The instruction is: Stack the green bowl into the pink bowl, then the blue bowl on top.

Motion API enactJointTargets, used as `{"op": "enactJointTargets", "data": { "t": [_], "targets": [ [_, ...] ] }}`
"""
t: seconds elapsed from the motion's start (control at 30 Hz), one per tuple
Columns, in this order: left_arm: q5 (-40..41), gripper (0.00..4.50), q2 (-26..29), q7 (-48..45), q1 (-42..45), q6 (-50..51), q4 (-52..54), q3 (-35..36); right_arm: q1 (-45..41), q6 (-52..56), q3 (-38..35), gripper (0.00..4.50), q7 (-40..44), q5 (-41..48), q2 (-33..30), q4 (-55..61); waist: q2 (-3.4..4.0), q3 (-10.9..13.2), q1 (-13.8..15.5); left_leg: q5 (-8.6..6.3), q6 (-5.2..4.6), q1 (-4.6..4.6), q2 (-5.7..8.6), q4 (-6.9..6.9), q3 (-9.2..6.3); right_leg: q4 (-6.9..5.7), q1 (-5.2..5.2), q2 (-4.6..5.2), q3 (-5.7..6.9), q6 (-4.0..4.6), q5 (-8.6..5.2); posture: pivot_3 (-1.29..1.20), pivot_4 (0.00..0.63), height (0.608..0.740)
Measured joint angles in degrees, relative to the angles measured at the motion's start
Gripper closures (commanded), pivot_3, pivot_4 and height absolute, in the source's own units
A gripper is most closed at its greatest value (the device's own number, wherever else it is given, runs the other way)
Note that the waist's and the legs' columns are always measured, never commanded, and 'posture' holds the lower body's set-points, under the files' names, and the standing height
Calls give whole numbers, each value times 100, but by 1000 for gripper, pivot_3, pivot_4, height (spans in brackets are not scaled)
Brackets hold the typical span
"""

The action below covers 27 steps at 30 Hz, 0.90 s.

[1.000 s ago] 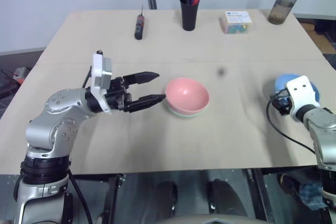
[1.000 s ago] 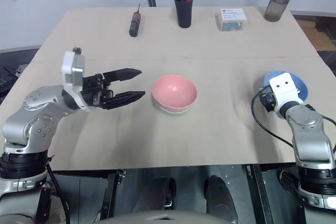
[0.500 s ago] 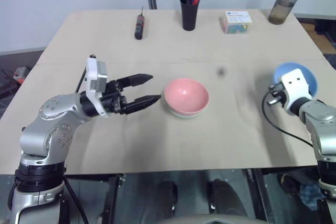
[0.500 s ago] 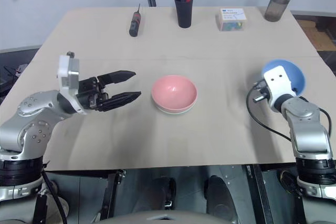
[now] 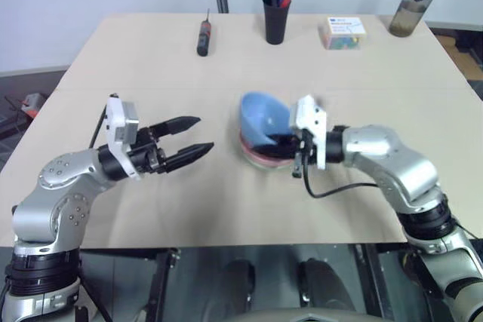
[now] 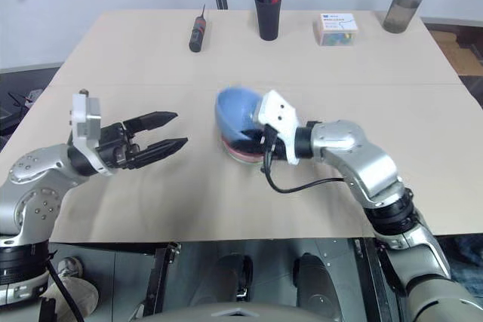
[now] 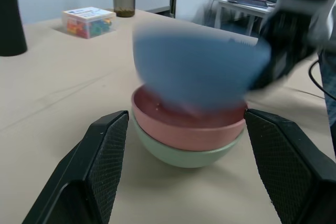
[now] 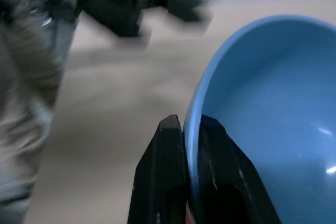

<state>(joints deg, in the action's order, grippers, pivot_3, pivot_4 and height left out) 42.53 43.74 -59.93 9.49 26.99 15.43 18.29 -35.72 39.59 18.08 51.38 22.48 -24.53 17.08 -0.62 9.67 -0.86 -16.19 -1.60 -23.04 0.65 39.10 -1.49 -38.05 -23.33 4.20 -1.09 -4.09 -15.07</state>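
Two black fingers of the right gripper (image 8: 191, 129) pinch the rim of the blue bowl (image 5: 266, 117), held tilted directly above the pink bowl (image 7: 189, 129), which is nested in the green bowl (image 7: 186, 157). Left of this stack, the left gripper (image 5: 190, 138) points level at it, jaws spread, empty.

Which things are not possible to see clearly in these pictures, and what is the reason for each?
- Blue bowl: motion-blurred in the left wrist view, so whether it touches the pink bowl is unclear.
- Green bowl: its inside is hidden by the pink bowl nested in it.
- Right gripper: in the eye views its fingers are motion-blurred in front of the blue bowl.
- Box: label print too small to read.
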Motion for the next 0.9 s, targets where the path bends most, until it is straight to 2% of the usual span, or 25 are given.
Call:
{"op": "enactJointTargets", "data": {
  "t": [0.2, 0.23, 0.37, 0.4, 0.47, 0.73, 0.8, 0.9],
  "targets": [
    [95, 793, 25, 285, -284, 172, 299, 201, -2, -260, -93, 426, 181, -67, -124, -173, 0, 0, -6, 0, 1, -2, -4, -1, 0, -1, -2, -2, 0, 0, 0, 0, 150, 740],
    [62, 793, 66, 378, -345, 248, 377, 196, -2, -291, -204, 144, 144, -61, -174, -121, 0, 0, -6, 0, 1, -3, -4, -1, 0, -1, -2, -1, -1, 0, 0, 0, 150, 740],
    [-91, 793, 154, 475, -550, 262, 515, 174, 164, -241, -747, 144, 74, 135, -500, 351, 0, 0, 22, -1, 0, -8, -3, -2, -4, 4, -2, 2, 3, 0, 0, 0, 150, 740],
    [-202, 793, 203, 498, -670, 250, 545, 163, 426, -103, -1211, 144, 65, 363, -852, 729, 0, 0, 43, -1, 0, -18, 1, -1, -13, 9, -4, 7, 11, 0, 0, 0, 150, 740],
    [-293, 793, 215, 518, -714, 229, 543, 163, 611, 47, -1619, 144, 35, 513, -1101, 933, -1, -1, 46, -1, -1, -23, 2, -1, -13, 10, -5, 10, 13, 0, 0, 0, 150, 740],
    [-306, 793, 480, 369, -933, 200, 577, 406, 2084, 786, -3479, 144, -97, 1289, -2236, 1811, 1, 0, 14, -16, -26, -18, -2, -3, -5, 8, -4, 9, 7, 0, 0, 0, 150, 740],
    [-312, 793, 749, 84, -1201, 189, 535, 623, 2767, 1061, -4174, 144, 36, 1513, -2646, 1941, 1, 0, 27, -17, -29, -17, -2, -3, -4, 11, -2, 9, 7, 0, 0, 0, 150, 740],
    [-299, 793, 901, -187, -1252, 154, 392, 767, 3194, 1167, -4702, 144, 213, 1707, -2931, 2007, 1, 1, 24, -18, -30, 10, -3, -3, 0, 10, 24, 7, 7, 0, -1, 0, 150, 740]
  ]
}}
